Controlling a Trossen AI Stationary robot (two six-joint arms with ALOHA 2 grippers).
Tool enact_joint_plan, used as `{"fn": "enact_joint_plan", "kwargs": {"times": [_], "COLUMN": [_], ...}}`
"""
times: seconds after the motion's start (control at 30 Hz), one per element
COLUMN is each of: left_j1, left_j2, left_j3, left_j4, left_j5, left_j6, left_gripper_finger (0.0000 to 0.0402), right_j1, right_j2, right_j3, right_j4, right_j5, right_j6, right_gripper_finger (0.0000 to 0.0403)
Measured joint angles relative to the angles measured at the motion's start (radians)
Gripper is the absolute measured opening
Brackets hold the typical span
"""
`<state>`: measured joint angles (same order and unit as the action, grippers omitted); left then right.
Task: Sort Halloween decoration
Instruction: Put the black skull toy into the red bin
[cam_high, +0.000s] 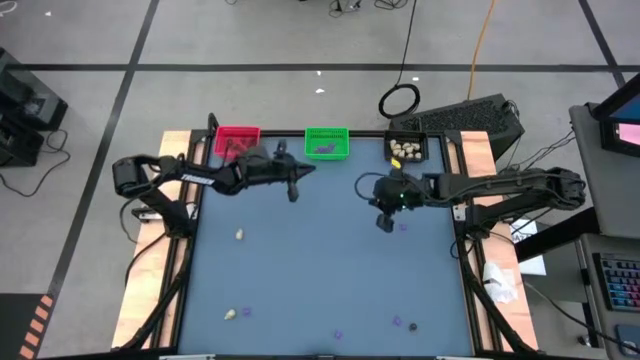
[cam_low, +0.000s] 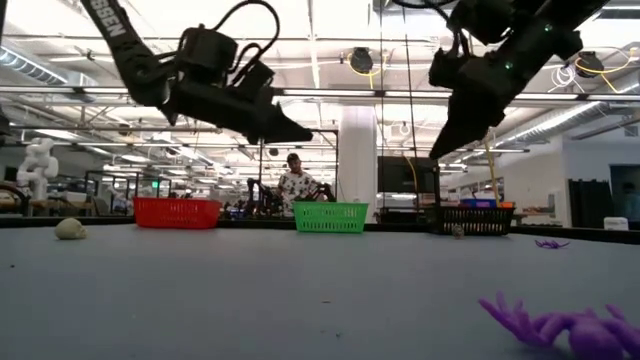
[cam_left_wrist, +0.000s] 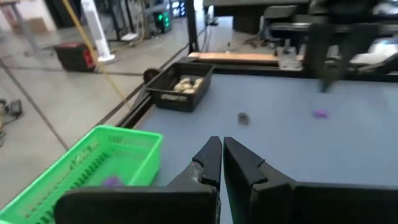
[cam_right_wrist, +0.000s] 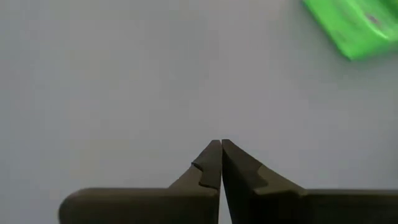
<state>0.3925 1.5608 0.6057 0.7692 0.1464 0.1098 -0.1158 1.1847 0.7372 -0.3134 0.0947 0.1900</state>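
Trinkets loose on desk (cam_high: 330, 270): cream lump (cam_high: 240, 234) mid-left, another (cam_high: 231, 314) near front edge w/ purple bit (cam_high: 247, 311) beside it, purple bit (cam_high: 404, 226) just beside right tool (cam_high: 385, 222), more purple (cam_high: 397, 321) at front right. Bins along far edge: red bin (cam_high: 237, 139), green bin (cam_high: 327, 142) w/ purple inside, black bin (cam_high: 407, 150) w/ cream lumps. Left tool (cam_high: 293, 192) hangs above desk near green bin, fingers together, nothing held. Right tool: fingers together, empty, raised over desk. Judgement: next pick = purple bit by right tool. Open fingers before descent, centre over bit, lower to desk, close, carry to green bin; keep clear of left arm.
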Motion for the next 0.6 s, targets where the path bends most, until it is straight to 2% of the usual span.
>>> {"fn": "enact_joint_plan", "kwargs": {"times": [0.13,0.33,0.47,0.6], "left_j1": [-0.033,-0.061,-0.062,-0.062], "left_j2": [0.0,0.0,0.0,0.0], "left_j3": [-0.051,-0.058,-0.058,-0.058], "left_j4": [0.079,0.084,0.078,0.068], "left_j5": [-0.001,-0.007,-0.045,-0.07], "left_j6": [0.0,0.003,0.0,0.001], "left_gripper_finger": [0.0012,0.0012,0.0012,0.0012], "right_j1": [-0.012,-0.054,-0.092,-0.133], "right_j2": [0.0,0.055,0.146,0.245], "right_j3": [0.0,0.0,0.0,0.0], "right_j4": [-0.078,-0.105,-0.106,-0.117], "right_j5": [0.131,0.266,0.276,0.298], "right_j6": [0.179,0.428,0.547,0.657], "right_gripper_finger": [0.0033,0.0117,0.0164,0.0179]}}
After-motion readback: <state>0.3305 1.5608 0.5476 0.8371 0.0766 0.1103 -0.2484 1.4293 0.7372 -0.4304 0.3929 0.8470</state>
